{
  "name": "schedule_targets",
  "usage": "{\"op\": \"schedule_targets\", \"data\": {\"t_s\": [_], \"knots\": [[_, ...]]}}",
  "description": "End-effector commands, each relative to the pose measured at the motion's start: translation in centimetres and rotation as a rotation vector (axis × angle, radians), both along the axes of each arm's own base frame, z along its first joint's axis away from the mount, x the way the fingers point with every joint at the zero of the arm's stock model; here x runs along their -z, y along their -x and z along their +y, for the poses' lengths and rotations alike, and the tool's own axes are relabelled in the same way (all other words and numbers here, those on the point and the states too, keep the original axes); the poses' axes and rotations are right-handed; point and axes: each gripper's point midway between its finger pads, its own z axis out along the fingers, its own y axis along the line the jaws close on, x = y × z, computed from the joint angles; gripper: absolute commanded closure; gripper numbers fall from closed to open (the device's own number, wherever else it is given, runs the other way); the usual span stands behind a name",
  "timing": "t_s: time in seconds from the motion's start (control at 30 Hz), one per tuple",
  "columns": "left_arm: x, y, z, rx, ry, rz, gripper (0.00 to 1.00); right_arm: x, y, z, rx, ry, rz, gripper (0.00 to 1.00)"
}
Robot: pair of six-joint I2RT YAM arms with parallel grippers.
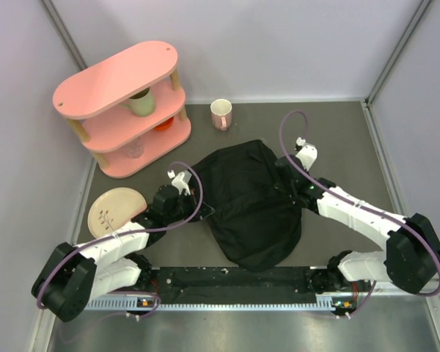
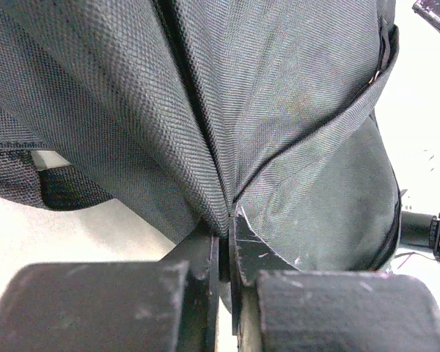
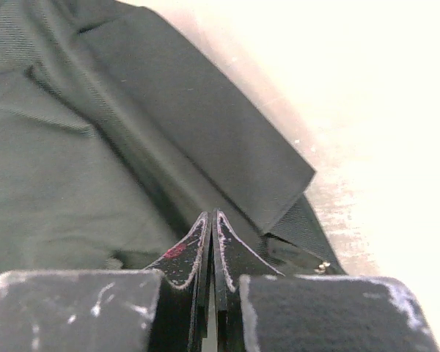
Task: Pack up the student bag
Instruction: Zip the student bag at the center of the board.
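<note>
1. The student bag point(image 1: 253, 205) lies slumped in the middle of the grey bench point(image 1: 337, 139). Its far edge stops short of a pale mug point(image 1: 221, 114), and its near edge comes close to the black rail point(image 1: 235, 277) that carries the arm bases.
2. Bare bench lies open to the far right of the bag, up to the right wall.
3. The left side is tighter: a pink three-tier shelf point(image 1: 125, 106) stands far left and a pink plate point(image 1: 116, 210) lies near left, beside the left arm.
4. The left arm reaches in low from the near left. The left fingers point(image 2: 214, 246) are clenched on a fold of the bag's woven fabric at its left edge.
5. The right arm bends in from the near right to the bag's right edge. The right fingers point(image 3: 205, 231) are pressed fully together over the fabric — whether any cloth is caught between them I cannot tell.
6. A green mug point(image 1: 141, 103) stands on the shelf's middle tier.
7. Pale lilac walls enclose the bench on three sides.
</note>
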Motion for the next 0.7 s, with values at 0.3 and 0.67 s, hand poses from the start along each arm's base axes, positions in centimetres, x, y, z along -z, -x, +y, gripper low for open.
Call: {"op": "schedule_targets", "data": {"t_s": [0.3, 0.67], "knots": [[0.5, -0.1, 0.4, 0.01, -0.032, -0.018, 1.0, -4.4, 0.9, 6.5, -0.298, -0.229, -0.043, 0.66], [0.4, -0.4, 0.1, 0.02, -0.037, -0.019, 1.0, 2.5, 4.3, 7.3, -0.27, -0.217, 0.139, 0.65]]}}
